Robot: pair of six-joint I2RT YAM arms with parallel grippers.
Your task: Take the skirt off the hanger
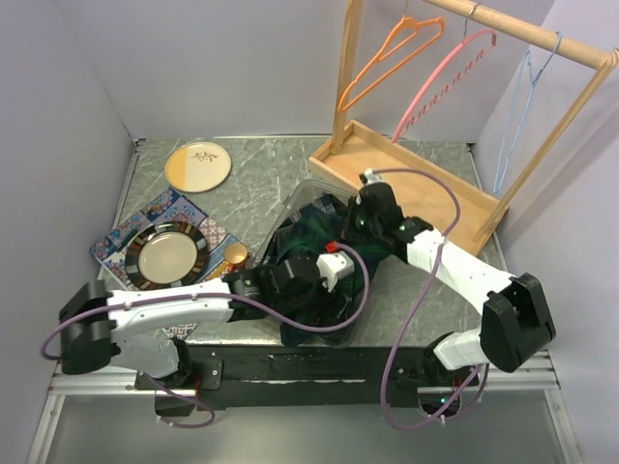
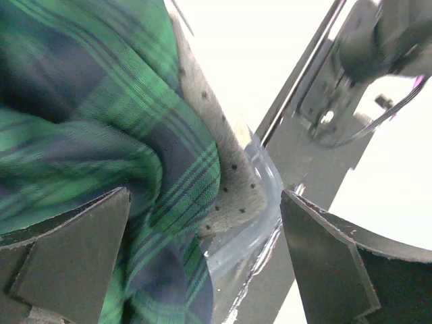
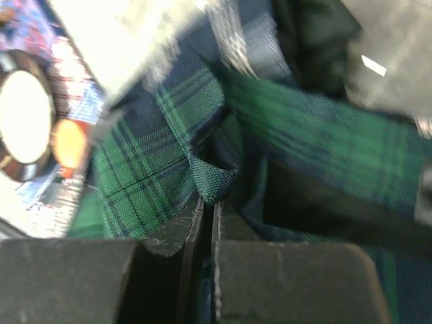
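Note:
The green and navy plaid skirt lies bunched in the middle of the table. A clear plastic tub rim with a grey dotted pad lies against the cloth in the left wrist view. My left gripper is open, its jaws wide apart round the skirt's edge and the clear plastic. My right gripper is at the skirt's far side, jaws almost together, pinching a fold of the skirt at its tips.
A wooden rack at the back right holds orange, pink and blue hangers. Two plates and a patterned mat lie at the left. A small orange thing sits beside the skirt.

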